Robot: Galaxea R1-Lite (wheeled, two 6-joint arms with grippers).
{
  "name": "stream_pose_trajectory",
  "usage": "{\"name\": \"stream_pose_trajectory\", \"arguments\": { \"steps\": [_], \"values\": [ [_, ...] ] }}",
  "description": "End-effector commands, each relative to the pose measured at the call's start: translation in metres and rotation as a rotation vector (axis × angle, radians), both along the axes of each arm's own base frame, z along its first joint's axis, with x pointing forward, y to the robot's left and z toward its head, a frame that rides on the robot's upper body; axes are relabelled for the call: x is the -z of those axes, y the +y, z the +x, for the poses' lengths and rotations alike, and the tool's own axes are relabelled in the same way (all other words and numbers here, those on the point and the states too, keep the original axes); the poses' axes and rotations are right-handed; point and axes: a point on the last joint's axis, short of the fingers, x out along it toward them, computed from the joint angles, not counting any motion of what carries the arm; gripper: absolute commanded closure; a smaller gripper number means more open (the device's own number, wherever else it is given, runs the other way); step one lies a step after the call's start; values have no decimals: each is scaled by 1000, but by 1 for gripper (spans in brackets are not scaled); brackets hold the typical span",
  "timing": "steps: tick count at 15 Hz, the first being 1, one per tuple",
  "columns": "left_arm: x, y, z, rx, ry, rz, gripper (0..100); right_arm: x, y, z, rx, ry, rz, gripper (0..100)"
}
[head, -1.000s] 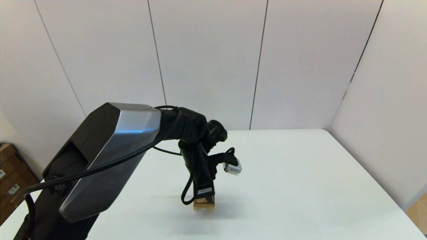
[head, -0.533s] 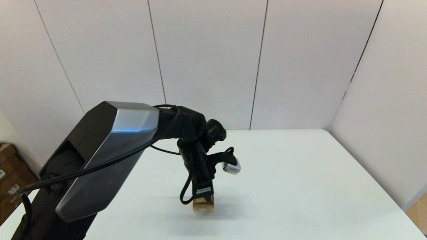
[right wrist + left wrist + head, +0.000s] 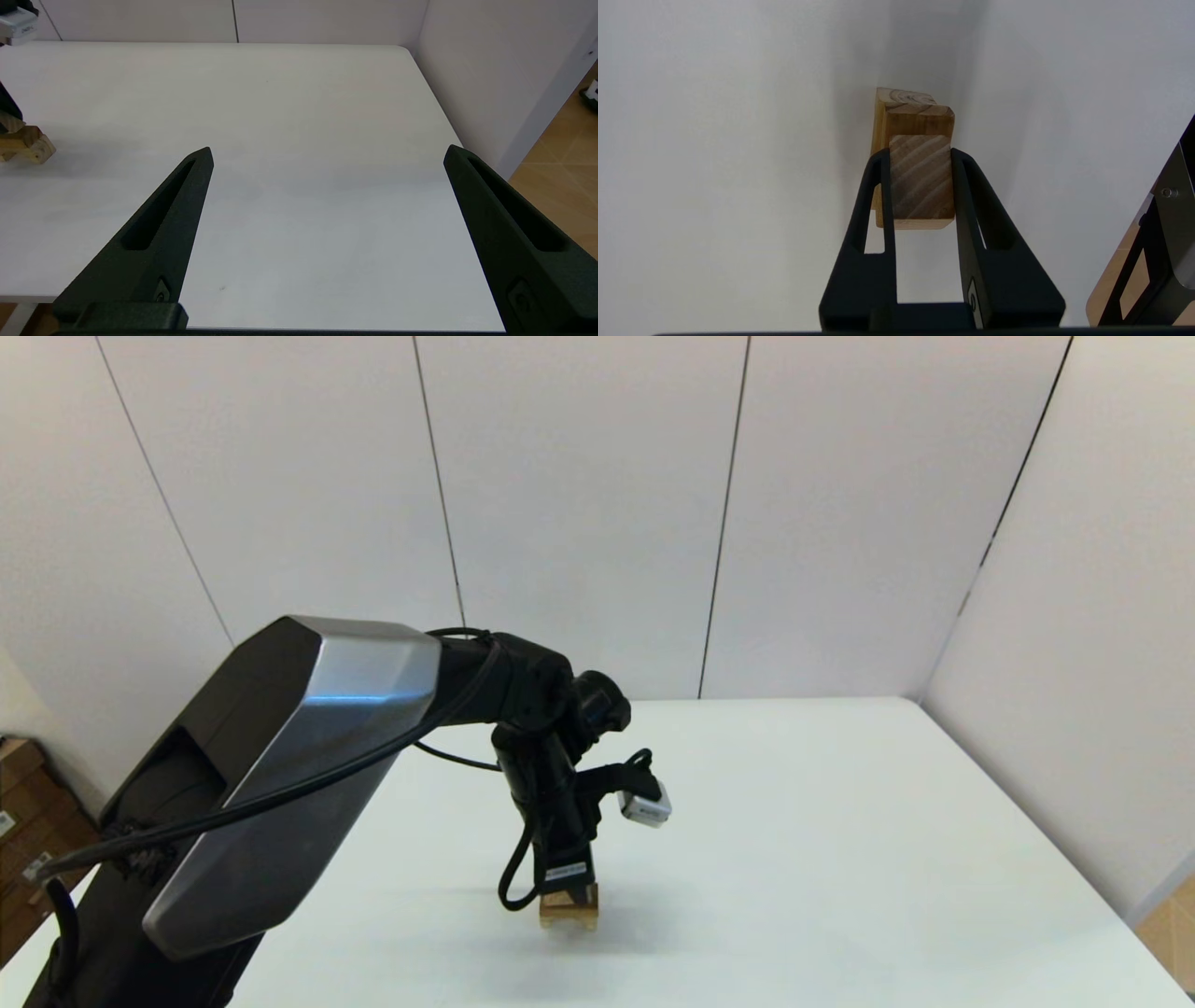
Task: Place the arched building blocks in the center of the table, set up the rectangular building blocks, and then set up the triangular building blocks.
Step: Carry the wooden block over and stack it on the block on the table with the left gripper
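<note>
A black left gripper point(image 3: 920, 186) points straight down over the middle of the white bench point(image 3: 840, 859), nearer its front edge. Its fingers point(image 3: 878, 186) are closed narrow on a small wedge point(image 3: 920, 177) of brown, striped wood, one on each flat end. The wedge sits atop a stack: a tan slab point(image 3: 919, 120) over a pale arched block point(image 3: 906, 96).

The wood looks light, stiff and hard, probably a little slick. Pinching the two flat ends seems the surest hold, since the sloped faces could slip.

From the head view the gripper hides most of the stack point(image 3: 569, 912), and whether the wedge already rests on the slab cannot be told. The right gripper point(image 3: 327, 196) is parked near the bench's front right, fingers spread wide, holding nothing.
</note>
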Motion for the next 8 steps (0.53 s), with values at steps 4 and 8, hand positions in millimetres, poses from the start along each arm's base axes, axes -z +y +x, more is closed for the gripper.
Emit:
{"name": "stream_pose_trajectory", "arguments": {
  "steps": [4,8],
  "values": [
    [-1,2,0,2,4,5,100,0,0,0,0,-1,-1,0],
    [0,3,0,-1,4,5,100,0,0,0,0,-3,-1,0]
  ]
}}
